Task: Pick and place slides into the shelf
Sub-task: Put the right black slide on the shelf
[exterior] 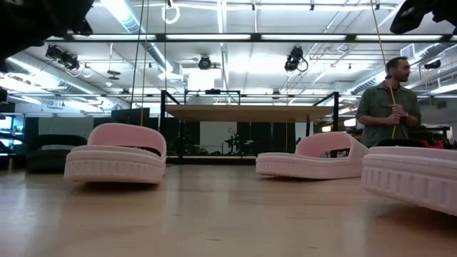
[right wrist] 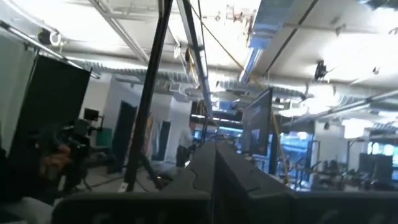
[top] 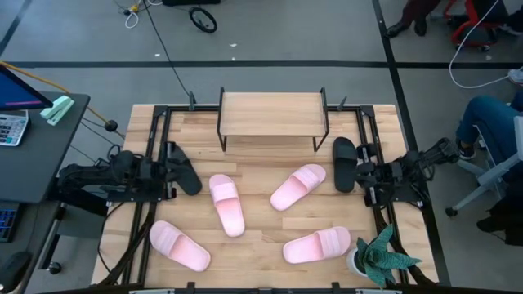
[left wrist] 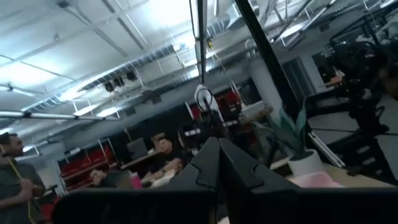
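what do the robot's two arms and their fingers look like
Both arms, the left arm and the right arm, are dark, near-black jointed links with chunky housings. Each wrist view shows two dark angular fingers, matte, with no visible markings.

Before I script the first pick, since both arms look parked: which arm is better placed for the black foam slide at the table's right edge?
Right, probably: the right tool sits beside that black foam slide; the left tool waits across the table.

Both arms are matte black, built of blocky jointed segments with dark cables bundled alongside. The left hand (left wrist: 217, 168) and right hand (right wrist: 214, 171) each show two flat, angular black fingers with stepped edges.
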### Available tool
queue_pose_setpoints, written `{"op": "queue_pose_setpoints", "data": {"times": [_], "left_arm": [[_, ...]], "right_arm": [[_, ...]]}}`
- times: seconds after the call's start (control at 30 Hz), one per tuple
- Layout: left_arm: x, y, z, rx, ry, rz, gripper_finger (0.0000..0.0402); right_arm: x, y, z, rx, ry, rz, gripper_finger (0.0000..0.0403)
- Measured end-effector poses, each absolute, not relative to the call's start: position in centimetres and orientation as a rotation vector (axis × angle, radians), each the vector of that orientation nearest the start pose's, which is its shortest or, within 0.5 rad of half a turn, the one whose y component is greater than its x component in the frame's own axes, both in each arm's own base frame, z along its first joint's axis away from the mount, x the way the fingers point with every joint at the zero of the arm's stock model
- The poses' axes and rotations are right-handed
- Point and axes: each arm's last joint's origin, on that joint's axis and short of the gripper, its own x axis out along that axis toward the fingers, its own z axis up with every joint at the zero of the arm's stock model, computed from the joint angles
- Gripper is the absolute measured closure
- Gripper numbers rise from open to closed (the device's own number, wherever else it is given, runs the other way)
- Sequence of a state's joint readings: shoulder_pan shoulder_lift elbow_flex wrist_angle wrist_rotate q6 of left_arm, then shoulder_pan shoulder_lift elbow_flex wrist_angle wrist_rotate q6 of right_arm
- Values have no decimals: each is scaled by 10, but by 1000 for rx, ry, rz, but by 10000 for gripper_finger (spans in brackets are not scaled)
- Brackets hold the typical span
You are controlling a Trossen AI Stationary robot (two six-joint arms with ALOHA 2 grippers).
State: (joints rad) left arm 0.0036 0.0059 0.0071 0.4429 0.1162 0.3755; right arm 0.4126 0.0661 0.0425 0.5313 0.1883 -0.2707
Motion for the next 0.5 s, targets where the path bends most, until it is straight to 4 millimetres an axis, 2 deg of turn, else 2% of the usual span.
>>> {"op": "queue_pose_setpoints", "data": {"times": [0.07, 0.17, 0.3, 0.4, 0.5], "left_arm": [[87, -3, 208, 427, -474, -16, 387], [86, -3, 211, 455, -509, -1, 394], [87, -1, 210, 372, -480, 65, 395], [88, 3, 206, 263, -423, 147, 380], [90, 4, 203, 203, -382, 176, 359]], "right_arm": [[85, 31, 225, -83, -501, 161, 385], [92, 34, 242, -83, -479, 166, 385], [115, 44, 264, -122, -354, 155, 385], [140, 52, 275, -190, -145, 96, 385], [163, 59, 276, -311, 167, 46, 385]]}}
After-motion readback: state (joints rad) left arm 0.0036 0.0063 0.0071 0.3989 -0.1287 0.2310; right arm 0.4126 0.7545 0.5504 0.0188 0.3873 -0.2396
